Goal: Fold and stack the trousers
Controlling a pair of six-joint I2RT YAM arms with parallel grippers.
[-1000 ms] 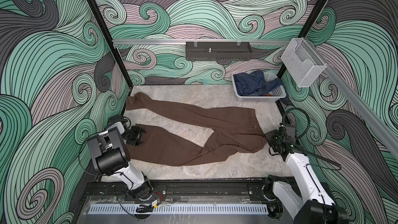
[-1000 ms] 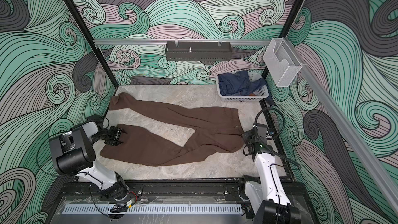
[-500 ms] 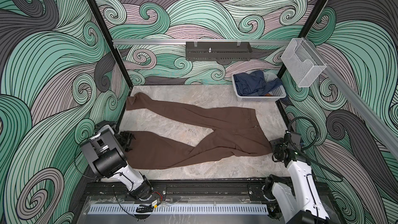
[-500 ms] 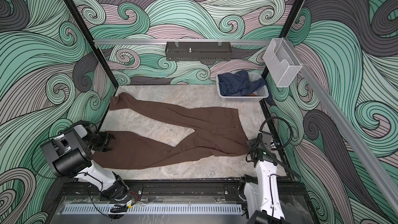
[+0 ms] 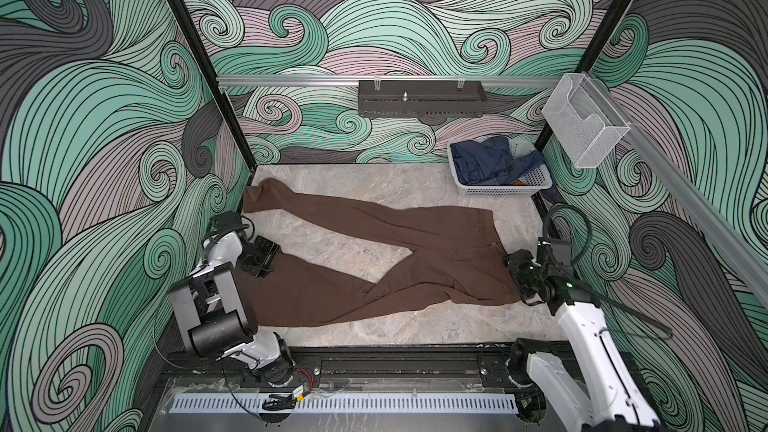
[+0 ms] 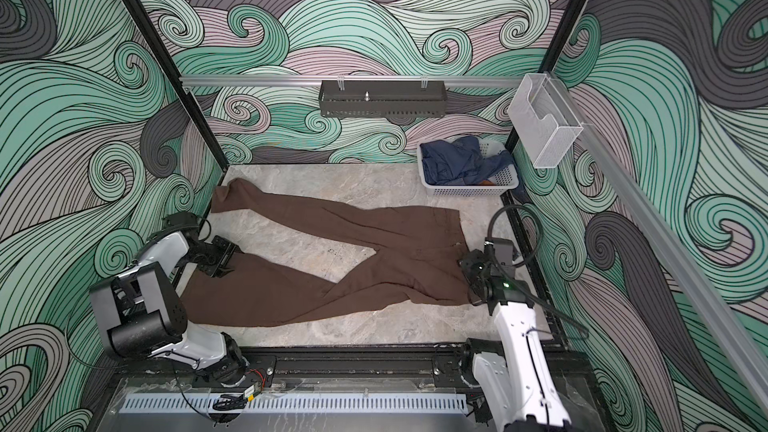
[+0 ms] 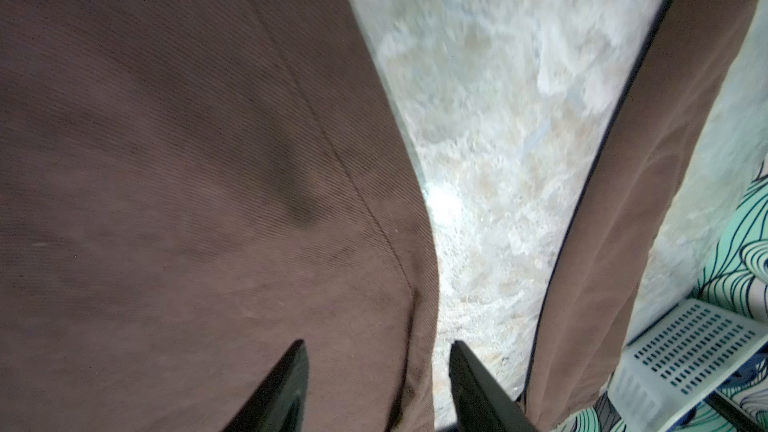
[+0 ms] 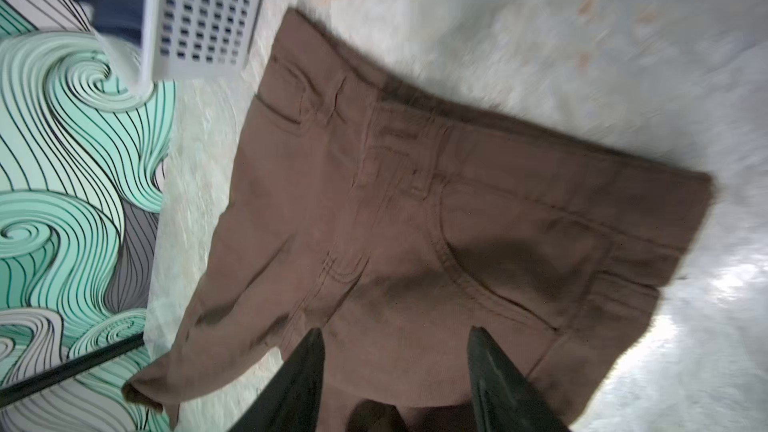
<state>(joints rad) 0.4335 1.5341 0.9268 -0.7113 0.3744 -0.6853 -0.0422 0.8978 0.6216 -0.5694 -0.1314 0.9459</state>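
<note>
Trousers (image 5: 457, 259) lie stretched flat on the table (image 5: 340, 243), legs splayed; right gripper (image 8: 395, 371) has just released the waistband (image 8: 519, 126), jaws apart; left gripper (image 7: 378, 384) hovers apart over the near leg (image 7: 208, 160); folding not yet begun.

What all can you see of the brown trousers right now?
The trousers are plain dark brown, soft matte cloth, lying unfolded, front up, on the marble table. The waist lies by the right arm, showing fly, curved pockets and belt loops; the legs splay toward the left arm in a V. The far cuff bunches at the left wall; the near leg creases midway. The open left claw hangs over the near leg's end, the open right claw over the waist; contact unclear.
</note>
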